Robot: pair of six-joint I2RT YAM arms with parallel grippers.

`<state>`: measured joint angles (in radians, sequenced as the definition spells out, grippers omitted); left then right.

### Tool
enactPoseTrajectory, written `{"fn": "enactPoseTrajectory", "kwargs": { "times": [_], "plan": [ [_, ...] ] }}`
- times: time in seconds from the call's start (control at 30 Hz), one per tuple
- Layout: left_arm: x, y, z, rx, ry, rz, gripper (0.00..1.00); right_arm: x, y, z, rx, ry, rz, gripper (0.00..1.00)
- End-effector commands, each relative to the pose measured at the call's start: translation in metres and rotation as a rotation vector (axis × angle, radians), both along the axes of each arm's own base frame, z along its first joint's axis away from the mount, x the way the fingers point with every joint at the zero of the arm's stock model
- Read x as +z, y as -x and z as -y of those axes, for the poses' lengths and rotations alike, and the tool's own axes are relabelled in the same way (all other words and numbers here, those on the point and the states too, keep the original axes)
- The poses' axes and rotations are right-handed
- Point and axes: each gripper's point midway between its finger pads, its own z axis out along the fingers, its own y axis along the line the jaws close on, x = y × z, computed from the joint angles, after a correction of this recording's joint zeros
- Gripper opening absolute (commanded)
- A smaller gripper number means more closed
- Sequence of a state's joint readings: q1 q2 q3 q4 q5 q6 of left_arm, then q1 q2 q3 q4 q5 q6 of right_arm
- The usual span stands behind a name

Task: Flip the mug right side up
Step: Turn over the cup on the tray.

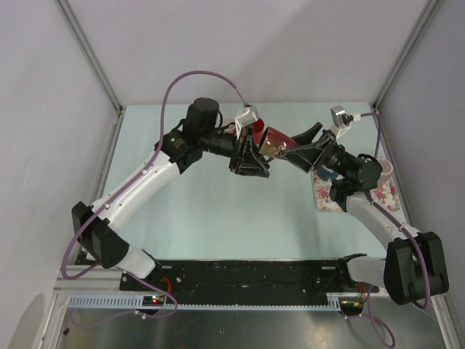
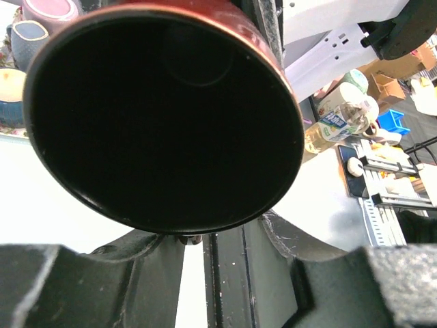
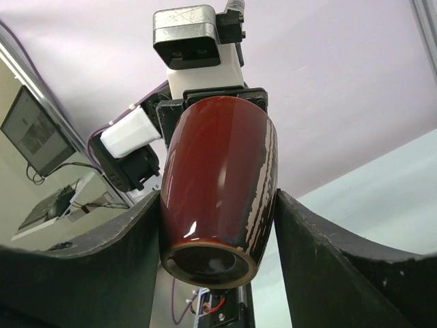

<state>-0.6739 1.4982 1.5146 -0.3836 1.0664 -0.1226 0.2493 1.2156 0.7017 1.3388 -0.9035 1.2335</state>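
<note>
A dark red glazed mug (image 1: 273, 142) hangs in the air on its side between the two arms, above the back of the table. My right gripper (image 1: 296, 145) is shut on its base end; in the right wrist view (image 3: 218, 205) both fingers press the mug's (image 3: 218, 184) sides and its foot faces the camera. My left gripper (image 1: 248, 161) is at the mouth end with its jaws spread. In the left wrist view the mug's black mouth (image 2: 164, 116) fills the frame above the gripper (image 2: 218, 239), not between the fingers. The handle shows at my left gripper's fingers.
A floral tray (image 1: 325, 201) with other mugs, one pink (image 1: 383, 171), sits at the right under my right arm; these mugs also show in the left wrist view (image 2: 31, 31). Enclosure walls stand on the left, back and right. The teal table (image 1: 218, 218) lies below.
</note>
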Motion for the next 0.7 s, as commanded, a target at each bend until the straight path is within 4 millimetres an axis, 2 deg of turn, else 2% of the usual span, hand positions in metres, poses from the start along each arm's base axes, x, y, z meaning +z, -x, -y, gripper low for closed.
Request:
{"fn": "enactPoseTrajectory", "kwargs": {
  "times": [0.0, 0.13, 0.27, 0.47, 0.6, 0.67],
  "plan": [
    [0.037, 0.013, 0.000, -0.033, 0.089, 0.088, 0.43, 0.007, 0.019, -0.003, -0.003, -0.017, 0.152, 0.00],
    [0.043, 0.013, -0.003, -0.019, 0.099, 0.102, 0.43, 0.002, 0.021, -0.006, 0.006, -0.003, 0.153, 0.00],
    [0.046, 0.011, -0.006, -0.005, 0.108, 0.112, 0.49, -0.004, 0.024, -0.010, 0.019, 0.014, 0.152, 0.00],
    [0.049, 0.011, -0.008, 0.001, 0.115, 0.114, 0.52, -0.009, 0.025, -0.013, 0.032, 0.027, 0.146, 0.00],
    [0.048, 0.011, -0.009, -0.002, 0.118, 0.112, 0.45, -0.010, 0.026, -0.014, 0.034, 0.027, 0.150, 0.00],
    [0.047, 0.011, -0.008, -0.002, 0.117, 0.111, 0.35, -0.009, 0.025, -0.013, 0.031, 0.025, 0.152, 0.00]
  ]
}}
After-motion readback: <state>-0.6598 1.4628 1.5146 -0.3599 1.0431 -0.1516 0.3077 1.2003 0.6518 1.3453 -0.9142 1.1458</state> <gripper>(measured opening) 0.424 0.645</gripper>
